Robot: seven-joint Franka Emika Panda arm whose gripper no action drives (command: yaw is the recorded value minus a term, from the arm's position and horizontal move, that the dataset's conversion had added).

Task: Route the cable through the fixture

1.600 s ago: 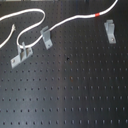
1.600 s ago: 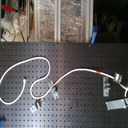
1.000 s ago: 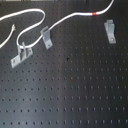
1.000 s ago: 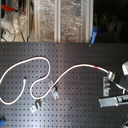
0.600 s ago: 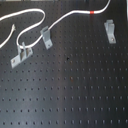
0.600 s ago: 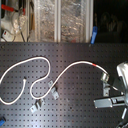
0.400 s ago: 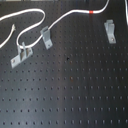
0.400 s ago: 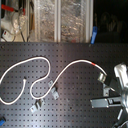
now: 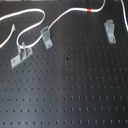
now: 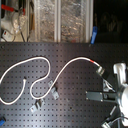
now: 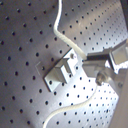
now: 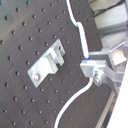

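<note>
Surface [image 9: 75, 95]: black perforated breadboard, seen in both exterior views; it carries three small metal fixtures and the cord.

Cable [image 9: 30, 14]: thin white cord. In the first exterior view it enters from that view's left edge, loops near the two left fixtures, then climbs toward the first exterior view's top right. In the second exterior view [image 10: 30, 62] one loose end lies inside a wide loop at the second exterior view's left; the cord then dips near the clips and arches up to the right.

Left clip [image 9: 21, 56]: grey bracket lying low on the surface, nearest the first exterior view's left; cord loop passes just beside it, contact unclear.

Middle clip [image 9: 45, 36]: upright grey bracket; the cord runs right at its top. Whether it sits in the slot, cannot tell.

Red tape band [image 9: 89, 9]: short band on the cord near the first exterior view's top; in the second exterior view [image 10: 96, 60] it sits where the arch comes down toward the arm.

Right fixture [image 9: 109, 31]: upright bracket, well apart from the cord in the first exterior view.

Tool [image 12: 97, 67]: at the second exterior view's right [image 10: 102, 95]. In the second wrist view its jaws are closed on the cord, which passes between the fingers [image 12: 107, 57], beside a bracket [image 12: 46, 64].
</note>
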